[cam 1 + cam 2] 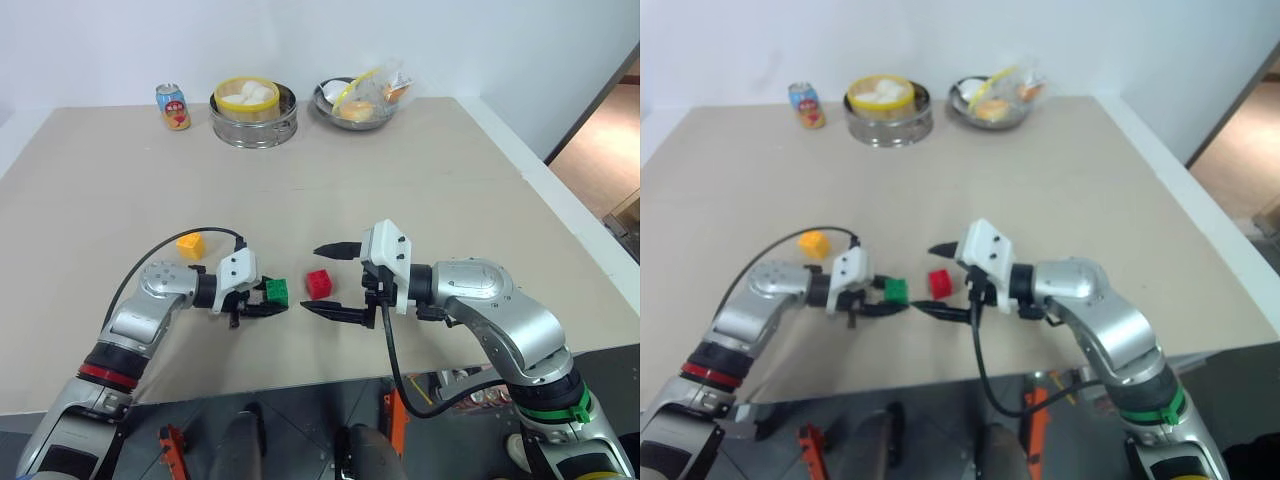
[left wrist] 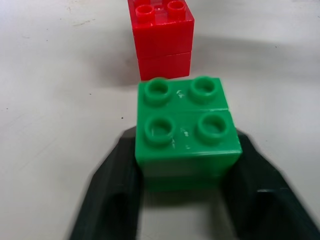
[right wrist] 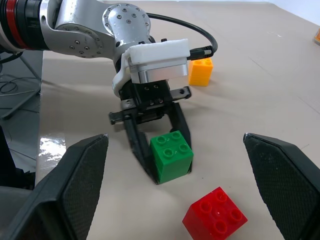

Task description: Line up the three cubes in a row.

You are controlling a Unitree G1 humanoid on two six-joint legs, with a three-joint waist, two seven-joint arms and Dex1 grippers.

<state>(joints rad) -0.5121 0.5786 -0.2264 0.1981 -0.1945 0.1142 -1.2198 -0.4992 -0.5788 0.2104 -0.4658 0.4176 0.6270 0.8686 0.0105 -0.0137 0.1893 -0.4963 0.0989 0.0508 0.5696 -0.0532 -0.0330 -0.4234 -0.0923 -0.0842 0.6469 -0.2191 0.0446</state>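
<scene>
The green cube (image 1: 277,291) rests on the table between the two black fingers (image 2: 112,195) of my left gripper (image 1: 274,301), which stands open close around it. The red cube (image 1: 319,283) sits right beside the green one, a small gap apart. My right gripper (image 1: 310,280) is wide open, pointing left, with its fingertips spread either side of the red cube and nothing held. The yellow-orange cube (image 1: 191,245) lies alone farther back on the left, behind my left arm.
At the table's far edge stand a soda can (image 1: 173,107), a metal steamer (image 1: 254,130) with white buns and a metal bowl (image 1: 358,120) of food. The table's front edge (image 1: 300,385) runs just below both grippers.
</scene>
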